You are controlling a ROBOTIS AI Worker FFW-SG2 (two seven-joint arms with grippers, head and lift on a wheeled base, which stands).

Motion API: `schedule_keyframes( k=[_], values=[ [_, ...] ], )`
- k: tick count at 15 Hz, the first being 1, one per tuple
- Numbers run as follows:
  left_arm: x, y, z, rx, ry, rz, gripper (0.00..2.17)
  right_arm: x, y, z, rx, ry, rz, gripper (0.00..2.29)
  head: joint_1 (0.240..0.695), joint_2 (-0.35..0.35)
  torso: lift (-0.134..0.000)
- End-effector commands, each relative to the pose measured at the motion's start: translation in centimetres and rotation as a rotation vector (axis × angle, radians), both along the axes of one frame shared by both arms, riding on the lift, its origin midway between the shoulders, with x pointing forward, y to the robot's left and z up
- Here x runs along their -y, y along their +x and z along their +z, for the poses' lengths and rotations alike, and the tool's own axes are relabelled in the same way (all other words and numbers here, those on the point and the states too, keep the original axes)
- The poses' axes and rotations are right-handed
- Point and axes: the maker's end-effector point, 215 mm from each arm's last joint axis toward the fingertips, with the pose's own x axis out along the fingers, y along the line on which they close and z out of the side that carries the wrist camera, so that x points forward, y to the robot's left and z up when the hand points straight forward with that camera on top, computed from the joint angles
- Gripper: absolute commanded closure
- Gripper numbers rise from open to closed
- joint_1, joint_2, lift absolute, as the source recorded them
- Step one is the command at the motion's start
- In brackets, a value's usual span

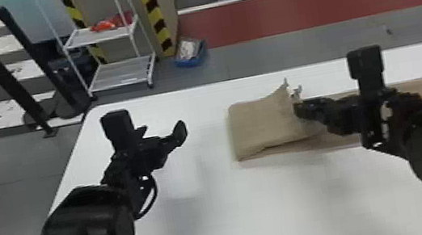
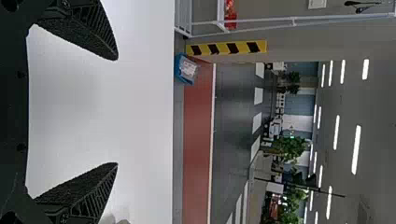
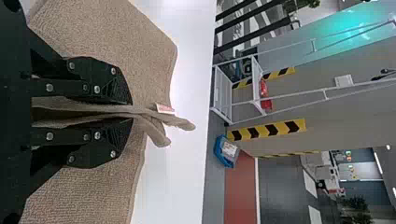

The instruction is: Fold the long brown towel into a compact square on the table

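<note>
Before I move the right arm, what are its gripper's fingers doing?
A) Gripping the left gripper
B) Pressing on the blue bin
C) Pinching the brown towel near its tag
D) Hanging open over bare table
C: in the right wrist view, the right gripper has its fingers closed on a pinched-up fold of the brown towel, beside the small tag.

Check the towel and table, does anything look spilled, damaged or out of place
Only the brown towel looks untidy: the right gripper pinches it into a raised ridge, with two uneven ends and a small tag poking out beyond. That seems part of folding. I see no spill or damage on the table.
</note>
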Motion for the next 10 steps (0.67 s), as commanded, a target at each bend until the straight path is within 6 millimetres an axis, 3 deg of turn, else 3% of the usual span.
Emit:
schedule_keyframes(
  k=[1,3,5,7,10],
  values=[
    [-0.1,-0.1,0.2,0.004,0.000,0.001,0.08,3.6,-0.9,2.6,0.036,-0.005,-0.034,0.94,0.695,0.169,-0.128],
    [-0.1,-0.2,0.4,0.006,0.003,0.000,0.08,9.7,-1.7,3.6,0.041,0.033,-0.115,0.94,0.695,0.146,-0.128],
    [-0.1,-0.2,0.4,0.004,0.003,-0.001,0.08,15.3,-2.1,3.2,0.033,0.027,-0.185,0.94,0.695,0.108,-0.128],
    [-0.1,-0.4,-0.3,-0.020,0.012,-0.004,0.08,18.2,-2.6,0.0,-0.016,0.004,-0.231,0.94,0.695,0.062,-0.128],
    [0.4,-0.8,-1.0,-0.046,0.029,-0.010,0.08,18.5,-2.8,-0.8,-0.017,0.042,-0.238,0.94,0.695,0.005,-0.128]
  ],
)
